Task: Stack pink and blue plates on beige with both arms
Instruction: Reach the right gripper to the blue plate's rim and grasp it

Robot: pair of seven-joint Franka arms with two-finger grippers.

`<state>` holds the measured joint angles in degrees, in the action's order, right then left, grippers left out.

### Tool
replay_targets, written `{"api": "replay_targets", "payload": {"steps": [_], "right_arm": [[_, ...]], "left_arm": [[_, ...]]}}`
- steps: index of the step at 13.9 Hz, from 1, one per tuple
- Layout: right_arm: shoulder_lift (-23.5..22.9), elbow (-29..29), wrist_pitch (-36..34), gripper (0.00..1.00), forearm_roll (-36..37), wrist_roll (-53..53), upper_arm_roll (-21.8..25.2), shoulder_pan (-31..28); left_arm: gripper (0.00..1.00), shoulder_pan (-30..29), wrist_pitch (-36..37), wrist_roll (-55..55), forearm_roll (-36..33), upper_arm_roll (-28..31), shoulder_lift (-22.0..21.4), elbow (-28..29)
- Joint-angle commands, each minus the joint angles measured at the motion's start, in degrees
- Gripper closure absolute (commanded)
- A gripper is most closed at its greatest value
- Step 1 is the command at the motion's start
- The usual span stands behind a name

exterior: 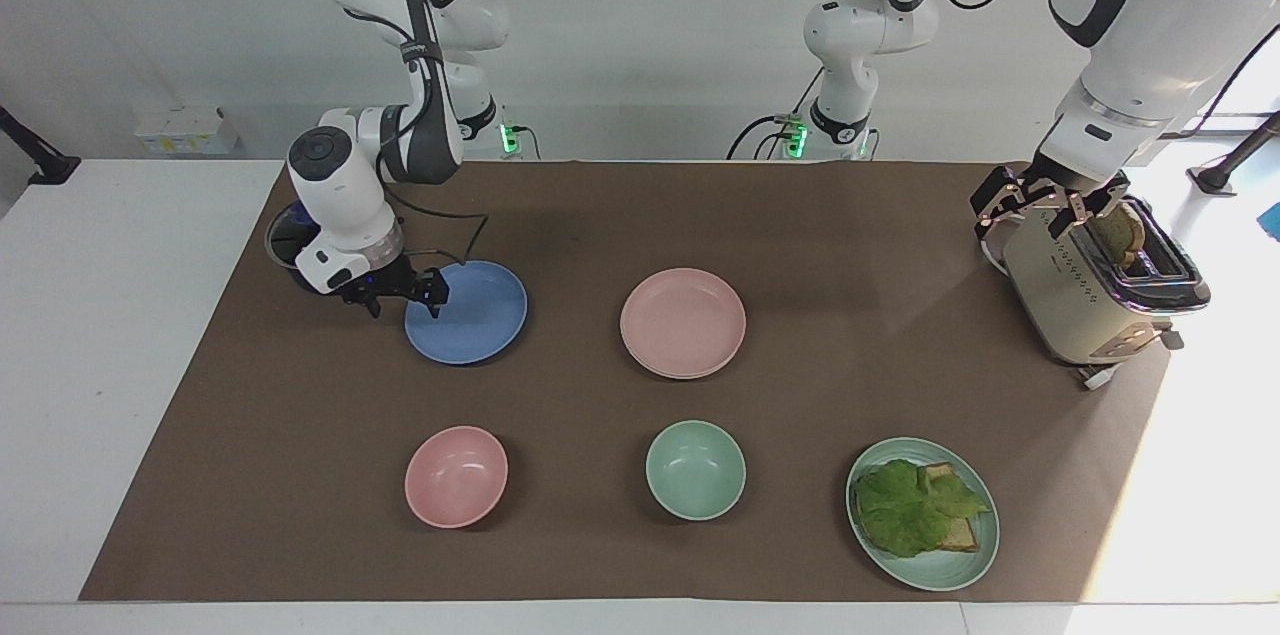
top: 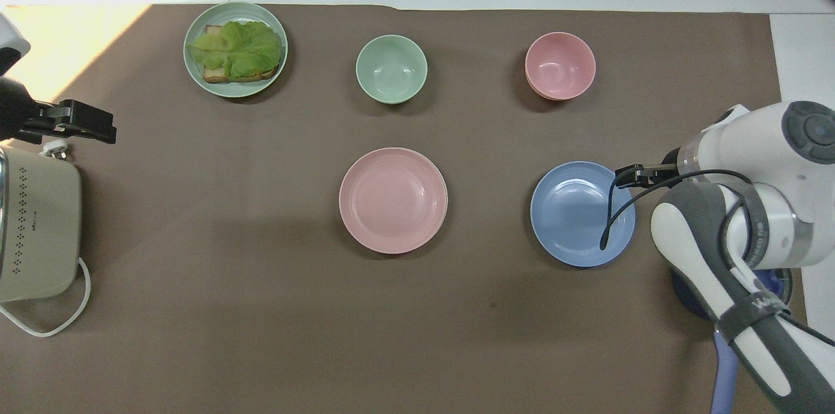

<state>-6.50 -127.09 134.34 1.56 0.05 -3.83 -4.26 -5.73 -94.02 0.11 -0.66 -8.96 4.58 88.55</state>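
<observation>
The blue plate (exterior: 480, 317) (top: 574, 215) lies on the brown mat toward the right arm's end. My right gripper (exterior: 405, 303) (top: 627, 176) is down at that plate's rim, open, with one fingertip over the plate and the other outside it. The pink plate (exterior: 683, 320) (top: 393, 200) sits mid-table. Only a thin pale rim of the beige plate (exterior: 700, 373) peeks out from under the pink plate. My left gripper (exterior: 1035, 207) (top: 81, 124) hangs open by the toaster's end away from the robots and holds nothing.
A beige toaster (exterior: 1085, 310) (top: 36, 231) with bread stands at the left arm's end. A dark pot (exterior: 285, 245) is half hidden by the right arm. Farther from the robots sit a pink bowl (exterior: 456, 476), a green bowl (exterior: 695, 469) and a green plate (exterior: 940, 577) with lettuce toast.
</observation>
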Motion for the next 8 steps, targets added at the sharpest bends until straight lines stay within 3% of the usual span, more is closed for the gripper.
{"api": "replay_targets", "payload": {"steps": [1,2,5,7,8], "right_arm": [[0.09,-4.20,5.74,0.16,-1.29,-3.04,-0.21,-1.54],[-0.18,-4.91,6.54,0.21,-2.08,-3.30,-0.21,-1.37],[-0.18,-4.92,6.12,0.56,-2.44,-4.97,-0.30,-1.37],[-0.53,-4.31,5.85,0.99,-4.97,-4.80,-0.22,-1.11],[-0.53,-4.13,5.76,1.00,-6.21,-4.97,-0.21,-1.19]], "left_arm": [[0.00,-0.24,0.95,0.24,-0.75,-0.18,-0.36,-0.14],[0.00,-0.24,0.95,0.24,-0.75,-0.18,-0.36,-0.14],[0.00,-0.24,0.95,0.24,-0.75,-0.18,-0.36,-0.14],[0.00,-0.24,0.95,0.24,-0.75,-0.18,-0.36,-0.14],[0.00,-0.24,0.95,0.24,-0.75,-0.18,-0.36,-0.14]]}}
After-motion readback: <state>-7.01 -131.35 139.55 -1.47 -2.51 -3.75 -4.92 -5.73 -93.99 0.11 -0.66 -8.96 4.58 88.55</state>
